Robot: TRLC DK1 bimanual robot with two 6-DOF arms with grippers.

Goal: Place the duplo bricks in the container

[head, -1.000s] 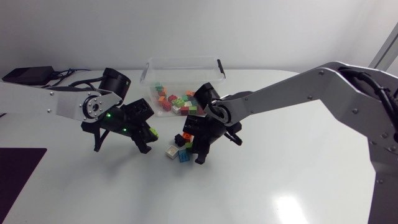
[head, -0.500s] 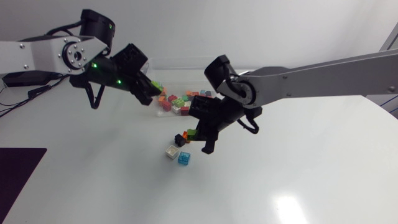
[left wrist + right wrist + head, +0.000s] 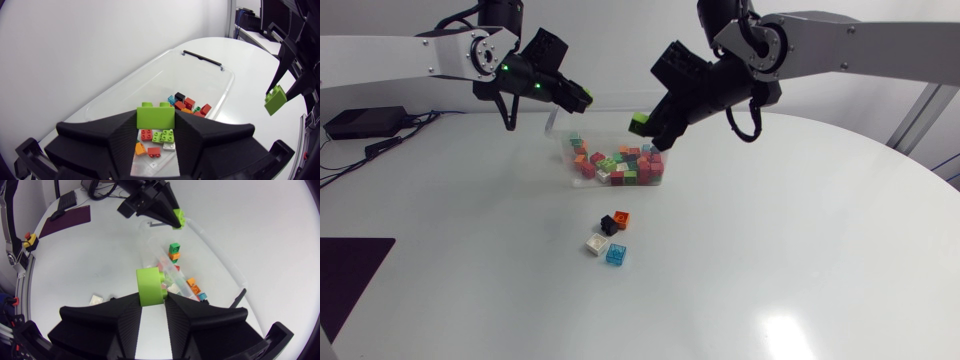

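— Looked like a robotics lab, or a test bench of that sort.

— Judged from what?

— From the machines, mostly. Saw two silver-grey arms with black joints, the left arm (image 3: 400, 55) and the right arm (image 3: 860, 45), stretched over one plain white round table (image 3: 800, 260). Noticed small green lights (image 3: 503, 68) lit on the left arm's wrist.

— And on the table itself?

— Found a black box (image 3: 360, 122) with cables (image 3: 382, 146) at the far left and a dark mat (image 3: 345, 280) nearer. Otherwise spotted only toy bricks (image 3: 616, 254) and a clear container (image 3: 558, 150), set out as test pieces.
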